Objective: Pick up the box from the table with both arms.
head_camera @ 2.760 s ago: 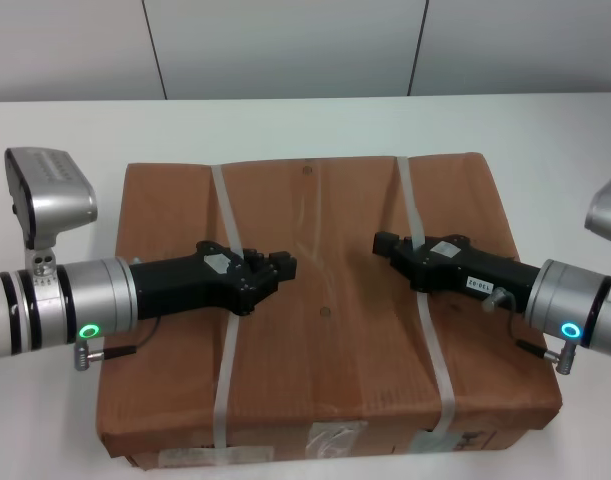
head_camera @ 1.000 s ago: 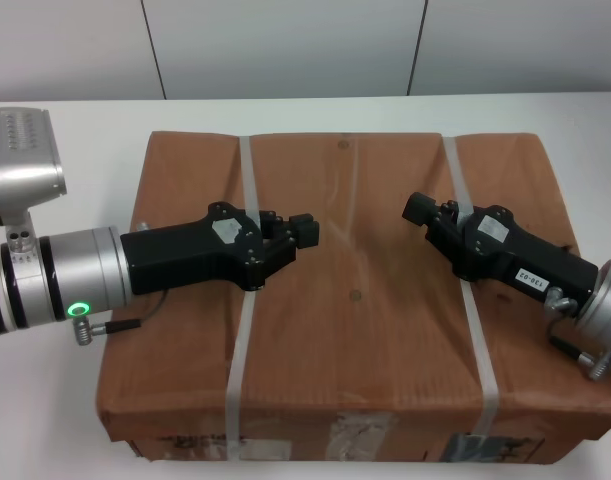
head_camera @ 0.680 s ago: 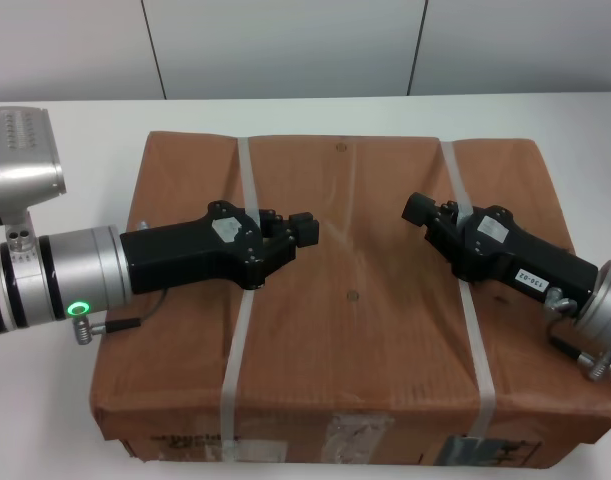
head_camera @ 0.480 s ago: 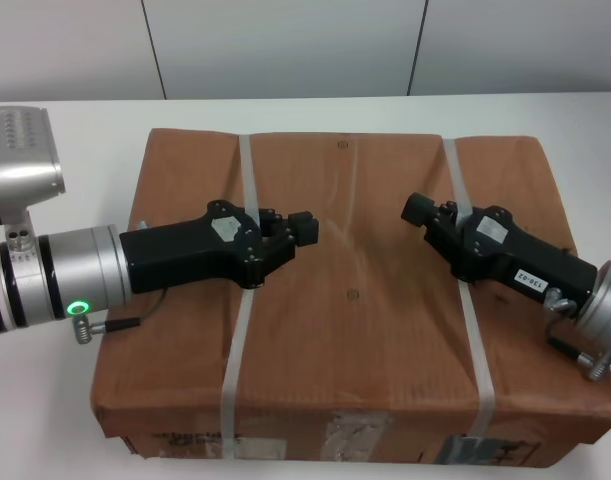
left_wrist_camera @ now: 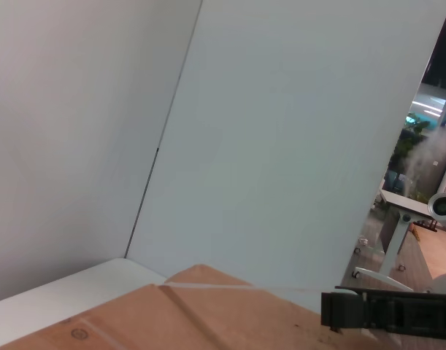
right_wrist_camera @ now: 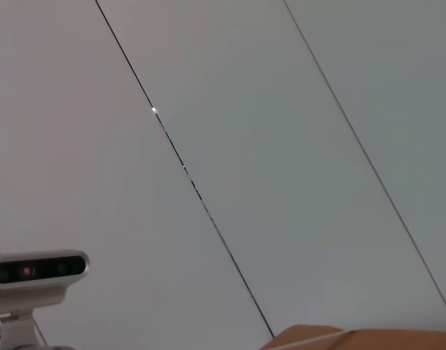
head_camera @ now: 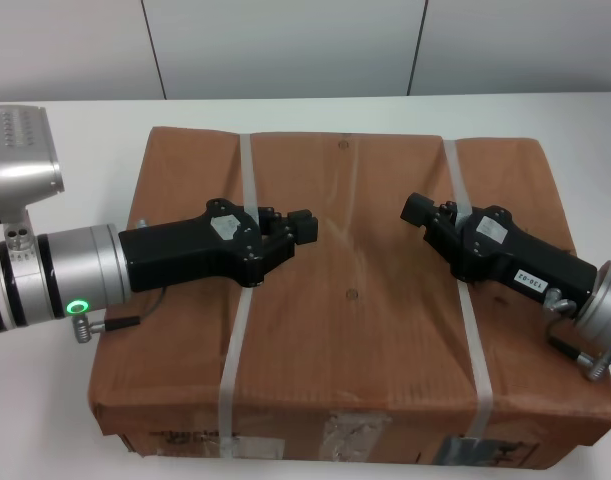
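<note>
The box (head_camera: 350, 330), wrapped in brown paper with two whitish straps, fills the middle of the head view, with labels and tape on its near side. It looks raised off the white table (head_camera: 55, 125). My left gripper (head_camera: 297, 226) lies across the left strap (head_camera: 233, 350) and seems shut on it. My right gripper (head_camera: 419, 209) lies across the right strap (head_camera: 470, 340) and seems shut on it. Both point toward the box's middle. The box top (left_wrist_camera: 157, 317) and the right gripper (left_wrist_camera: 387, 313) show in the left wrist view. A box corner (right_wrist_camera: 354, 338) shows in the right wrist view.
White table surface (head_camera: 585, 120) runs along the far side and to both sides of the box. Grey wall panels (head_camera: 285, 45) stand behind. My left arm's wrist camera (head_camera: 20, 165) sits at the left edge and also shows in the right wrist view (right_wrist_camera: 36, 271).
Since 2.8 s ago the box has come up toward the camera and shifted right with both grippers. Over the last second it has barely moved.
</note>
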